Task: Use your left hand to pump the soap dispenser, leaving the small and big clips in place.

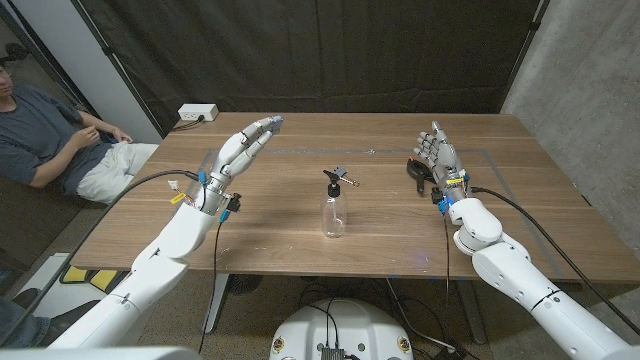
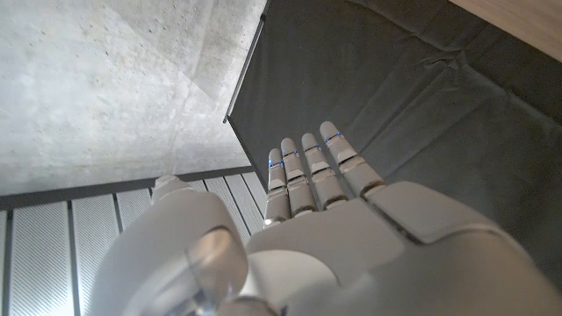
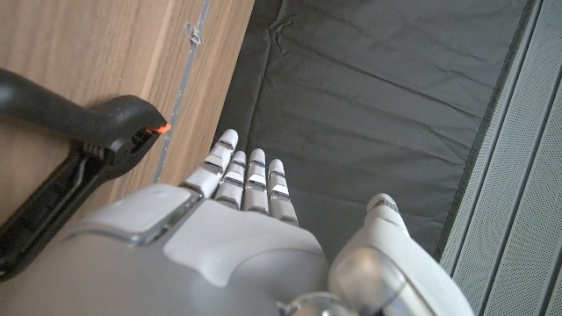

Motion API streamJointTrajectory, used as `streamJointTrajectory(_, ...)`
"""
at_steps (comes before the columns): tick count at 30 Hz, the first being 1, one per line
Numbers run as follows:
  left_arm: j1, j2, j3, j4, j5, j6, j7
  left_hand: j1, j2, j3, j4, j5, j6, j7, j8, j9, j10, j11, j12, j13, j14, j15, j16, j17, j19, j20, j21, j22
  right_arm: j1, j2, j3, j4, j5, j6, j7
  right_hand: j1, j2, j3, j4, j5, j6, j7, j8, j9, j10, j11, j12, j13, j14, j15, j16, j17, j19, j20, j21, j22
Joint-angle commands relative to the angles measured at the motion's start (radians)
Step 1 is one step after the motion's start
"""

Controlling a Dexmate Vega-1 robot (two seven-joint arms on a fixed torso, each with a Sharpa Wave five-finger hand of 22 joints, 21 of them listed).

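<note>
Your arms: glossy white shells, black cable along each. Left hand [image 1: 243, 147] & right hand [image 1: 441, 160] grey-silver, left w/ blue finger marks; yellow, blue, red tags at wrists.

A lab or test space: black curtains [image 1: 330, 50] hang behind the wooden worktop [image 1: 540, 200], bare concrete wall [image 1: 590, 80] at three o'clock.

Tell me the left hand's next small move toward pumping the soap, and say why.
Probably swing the left hand in toward the soap dispenser and bring it over the black pump top. The hand is raised, open, holding nothing, well to the bottle's left. The small clip lies just behind the bottle, so approach from the side or above.
</note>
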Motion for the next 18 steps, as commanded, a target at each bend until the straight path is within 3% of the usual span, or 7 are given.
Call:
streamJointTrajectory(1, 0.062, 0.032, -0.082, -0.082, 0.2, -0.018, 0.03, 0.027, 0.004, 0.013, -0.007, 0.0, 0.016, 0.0, 0.005, 0.004, 0.009, -0.014, -0.005, 0.002, 0.008, -0.007, -0.003, 0.002, 0.011, -0.001, -0.006, 0.002, -0.02, 0.003, -0.01, -0.04, -0.023, -0.019, -0.023, 0.0, 0.009, 0.005, -0.001, 0.001, 0.01, 0.003, 0.003, 0.005, 0.005, 0.002, 0.004, 0.005, -0.002, 0.01, -0.002, 0.004, 0.004, -0.002, -0.005, 0.006)
streamJointTrajectory(13, 0.137, 0.053, -0.184, -0.199, 0.384, 0.015, 0.055, 0.055, 0.013, 0.031, -0.017, -0.003, 0.029, -0.007, 0.002, 0.004, 0.014, -0.022, -0.014, 0.003, 0.008, -0.013, -0.011, 0.002, -0.005, -0.013, -0.02, 0.003, -0.028, -0.002, -0.015, -0.061, -0.03, -0.027, -0.018, 0.0, 0.01, 0.004, -0.001, 0.0, 0.011, 0.003, 0.002, 0.005, 0.004, 0.003, 0.003, 0.005, -0.002, 0.009, -0.002, 0.004, 0.004, -0.001, -0.009, 0.006)
streamJointTrajectory(18, 0.161, 0.084, -0.219, -0.264, 0.44, 0.036, 0.03, 0.06, 0.014, 0.036, -0.017, -0.004, 0.03, -0.008, -0.001, 0.004, 0.012, -0.029, -0.018, 0.003, 0.0, -0.015, -0.016, 0.003, -0.015, -0.02, -0.027, 0.003, -0.023, -0.001, -0.022, -0.061, -0.031, -0.027, -0.008, 0.0, 0.01, 0.004, -0.002, 0.0, 0.011, 0.002, 0.002, 0.005, 0.005, 0.002, 0.004, 0.005, -0.003, 0.01, -0.002, 0.004, 0.004, -0.001, -0.01, 0.006)
